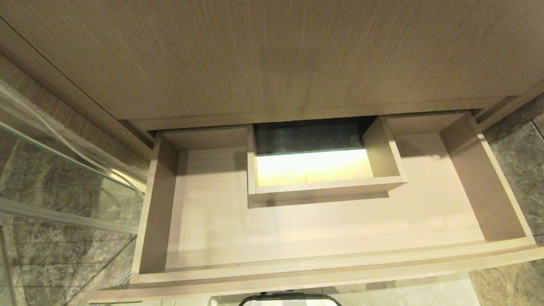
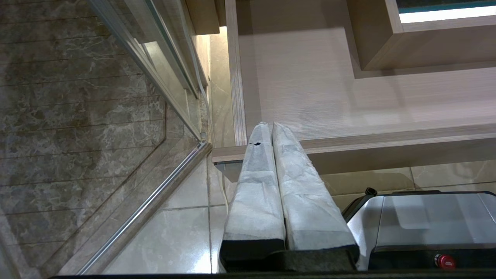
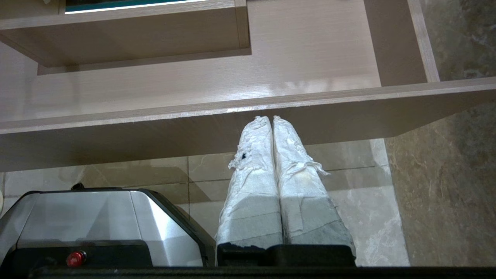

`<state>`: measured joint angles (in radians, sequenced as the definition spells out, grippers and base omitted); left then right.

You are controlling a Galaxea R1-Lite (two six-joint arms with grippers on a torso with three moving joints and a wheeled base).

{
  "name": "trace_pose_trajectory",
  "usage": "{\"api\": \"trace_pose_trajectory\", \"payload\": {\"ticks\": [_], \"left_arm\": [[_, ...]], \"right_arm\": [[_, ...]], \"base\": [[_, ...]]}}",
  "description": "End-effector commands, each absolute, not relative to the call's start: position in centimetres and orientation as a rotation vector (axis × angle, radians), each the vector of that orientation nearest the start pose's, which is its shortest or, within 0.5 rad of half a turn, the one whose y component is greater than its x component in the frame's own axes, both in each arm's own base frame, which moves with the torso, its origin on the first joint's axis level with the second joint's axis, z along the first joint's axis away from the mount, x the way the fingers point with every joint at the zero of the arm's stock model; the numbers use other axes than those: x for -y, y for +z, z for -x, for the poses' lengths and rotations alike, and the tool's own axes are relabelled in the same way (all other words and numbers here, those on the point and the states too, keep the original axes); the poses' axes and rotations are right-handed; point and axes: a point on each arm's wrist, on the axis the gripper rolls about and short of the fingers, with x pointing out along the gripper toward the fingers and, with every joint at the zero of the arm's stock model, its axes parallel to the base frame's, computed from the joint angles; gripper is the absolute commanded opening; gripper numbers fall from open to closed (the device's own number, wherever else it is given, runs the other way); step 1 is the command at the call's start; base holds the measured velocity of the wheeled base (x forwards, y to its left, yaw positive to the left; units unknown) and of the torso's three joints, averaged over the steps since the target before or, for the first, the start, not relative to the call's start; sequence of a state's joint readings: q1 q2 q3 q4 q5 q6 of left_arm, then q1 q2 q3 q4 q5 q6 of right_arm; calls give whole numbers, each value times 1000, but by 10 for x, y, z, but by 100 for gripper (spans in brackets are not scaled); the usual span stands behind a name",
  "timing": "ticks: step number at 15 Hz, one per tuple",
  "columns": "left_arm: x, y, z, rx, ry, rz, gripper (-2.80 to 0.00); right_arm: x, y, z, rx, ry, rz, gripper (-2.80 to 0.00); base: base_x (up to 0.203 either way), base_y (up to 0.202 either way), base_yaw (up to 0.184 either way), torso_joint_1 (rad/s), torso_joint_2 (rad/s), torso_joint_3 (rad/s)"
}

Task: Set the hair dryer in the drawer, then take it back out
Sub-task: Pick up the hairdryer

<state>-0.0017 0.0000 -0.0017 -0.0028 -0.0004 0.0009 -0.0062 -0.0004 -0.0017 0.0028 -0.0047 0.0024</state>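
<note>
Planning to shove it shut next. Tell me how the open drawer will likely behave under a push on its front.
The drawer looks like rigid wood board, so it should probably move as one stiff piece without flexing. Nothing shows inside, so it is likely light and nothing should slide about. Its front is flat and handleless, so a centred push seems safer; an off-centre one might skew it.

The drawer [image 1: 323, 229] is pale, fine-grained wood. Both pincers, left [image 2: 271, 126] and right [image 3: 271, 119], wear white wrapping over black bases. The floor tiles [image 3: 441, 193] are mottled grey-brown marble.
</note>
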Motion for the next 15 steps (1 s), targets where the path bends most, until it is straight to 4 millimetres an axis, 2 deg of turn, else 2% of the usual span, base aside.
{"api": "trace_pose_trajectory", "payload": {"ticks": [1, 15], "left_arm": [[0, 76, 23, 3, -2, -2, -280], [0, 76, 23, 5, -2, -2, -280]], "right_arm": [[0, 75, 23, -2, -11, -3, -280], [0, 75, 23, 0, -9, 0, -280]], "base": [[0, 0, 0, 0, 0, 0], [0, 0, 0, 9, -12, -2]]}}
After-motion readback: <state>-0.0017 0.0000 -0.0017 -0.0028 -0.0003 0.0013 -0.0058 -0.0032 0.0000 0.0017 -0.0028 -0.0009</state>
